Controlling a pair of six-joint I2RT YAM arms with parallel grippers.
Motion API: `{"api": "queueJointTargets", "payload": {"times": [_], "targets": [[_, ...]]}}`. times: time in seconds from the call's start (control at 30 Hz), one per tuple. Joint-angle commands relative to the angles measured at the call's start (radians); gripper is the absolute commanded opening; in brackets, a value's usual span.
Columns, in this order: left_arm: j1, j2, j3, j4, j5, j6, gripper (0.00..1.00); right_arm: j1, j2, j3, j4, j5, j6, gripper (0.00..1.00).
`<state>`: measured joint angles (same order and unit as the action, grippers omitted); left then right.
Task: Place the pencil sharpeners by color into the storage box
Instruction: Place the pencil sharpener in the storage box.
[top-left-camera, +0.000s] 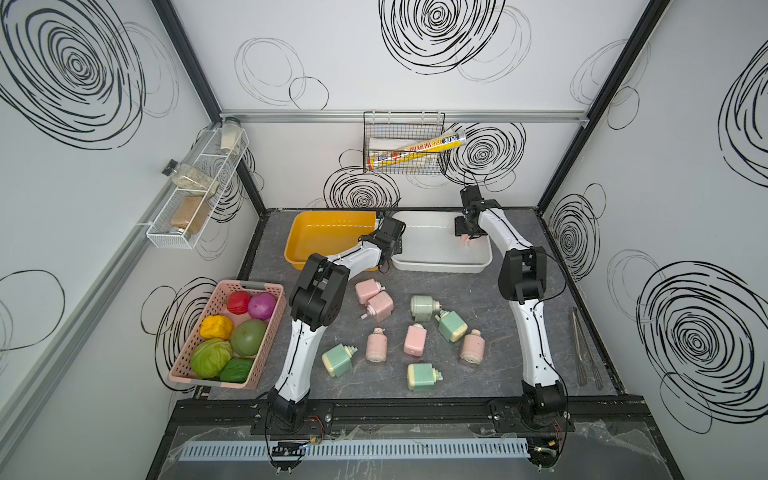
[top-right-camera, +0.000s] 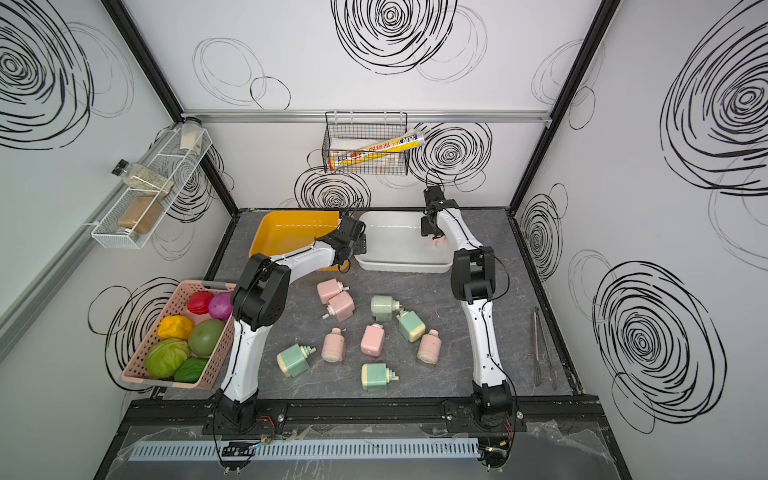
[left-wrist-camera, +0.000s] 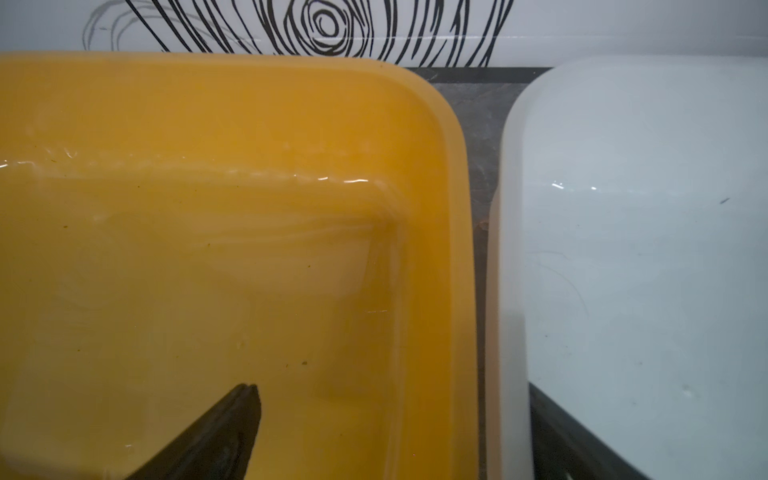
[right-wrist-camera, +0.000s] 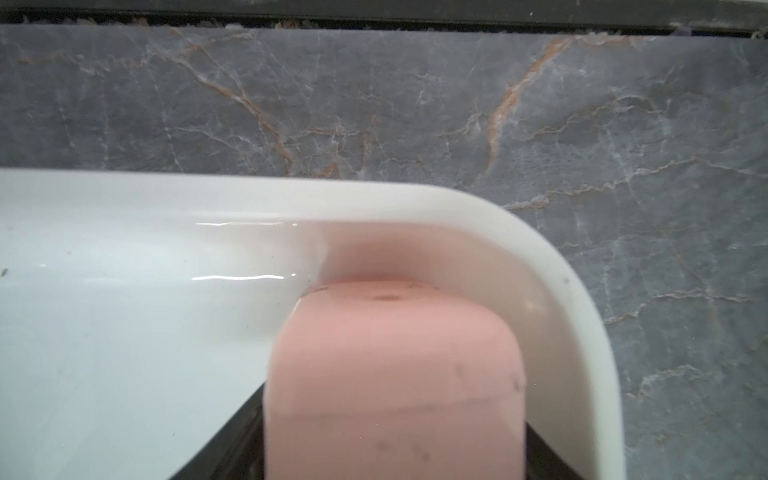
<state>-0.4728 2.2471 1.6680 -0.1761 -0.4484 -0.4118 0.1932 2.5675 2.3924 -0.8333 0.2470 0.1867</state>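
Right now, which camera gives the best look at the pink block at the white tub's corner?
The right wrist view: the pink sharpener fills the foreground between the jaws, at the white tub's corner. Both top views show only a pink sliver under the right arm; the left wrist view misses it.

Pencil sharpeners (top-left-camera: 414, 340) crowd the table (top-left-camera: 478, 291) centre; the yellow tub (top-left-camera: 320, 237) and white tub (top-left-camera: 428, 245) lie mostly open inside.

We see glossy, smooth plastic on the yellow bin (left-wrist-camera: 449, 166) and white bin (right-wrist-camera: 540, 232). The pink sharpener (right-wrist-camera: 395, 365) looks matt.
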Motion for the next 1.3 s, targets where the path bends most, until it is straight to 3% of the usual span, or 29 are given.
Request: {"api": "queueJointTargets", "payload": {"times": [0.0, 0.43, 0.77, 1.03, 1.27], "targets": [[0.013, -0.014, -0.007, 0.011, -0.009, -0.007, 0.99, 0.005, -0.096, -0.039, 0.000, -0.018, -0.012, 0.79], [0.016, -0.024, -0.038, 0.015, -0.003, 0.000, 0.99, 0.015, -0.437, -0.456, 0.189, -0.115, 0.008, 1.00], [0.014, -0.016, -0.046, 0.018, -0.028, -0.012, 0.99, 0.020, -0.760, -0.835, 0.367, -0.186, 0.011, 1.00], [0.029, -0.024, -0.039, 0.014, -0.076, -0.012, 0.99, 0.023, -1.063, -1.188, 0.510, -0.235, 0.121, 1.00], [0.049, -0.028, -0.029, 0.008, -0.044, -0.053, 0.99, 0.023, -1.270, -1.327, 0.490, -0.275, 0.160, 1.00]]}}
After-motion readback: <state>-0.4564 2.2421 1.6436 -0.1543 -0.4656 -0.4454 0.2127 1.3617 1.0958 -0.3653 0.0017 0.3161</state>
